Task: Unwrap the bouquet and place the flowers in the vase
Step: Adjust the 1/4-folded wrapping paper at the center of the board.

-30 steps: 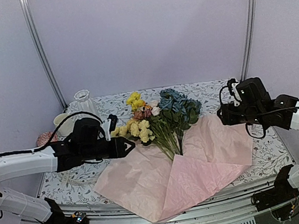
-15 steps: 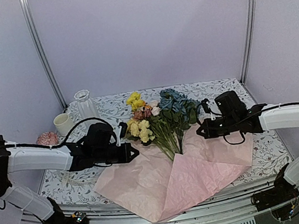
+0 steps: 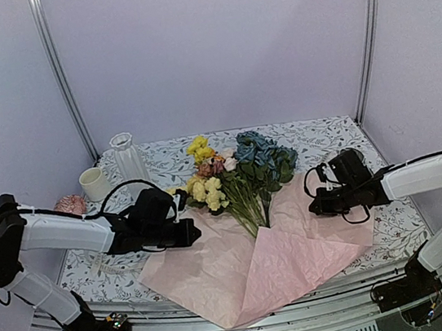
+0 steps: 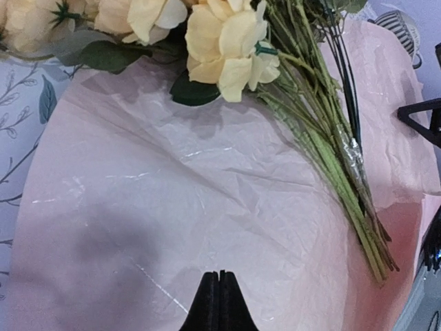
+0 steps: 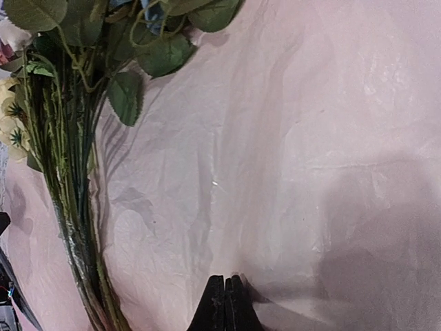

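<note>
The flowers (image 3: 234,172) lie flat between the two grippers. Their thin green stems are bunched together, with soft yellow, pink and blue heads. Under them lies the crinkly pink paper (image 3: 220,273), opened out wide. The left gripper (image 4: 219,300) and the right gripper (image 5: 225,303) are both pressed together over the paper, with nothing between their tips. The tall, ribbed white vase (image 3: 128,158) stands well beyond the left gripper, near a round cream mug (image 3: 93,183) on the leafy-patterned worktop (image 3: 324,138).

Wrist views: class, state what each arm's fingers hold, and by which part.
Nothing visibly held: left fingers and right fingers are shut above the pink paper, no fold between them.
</note>
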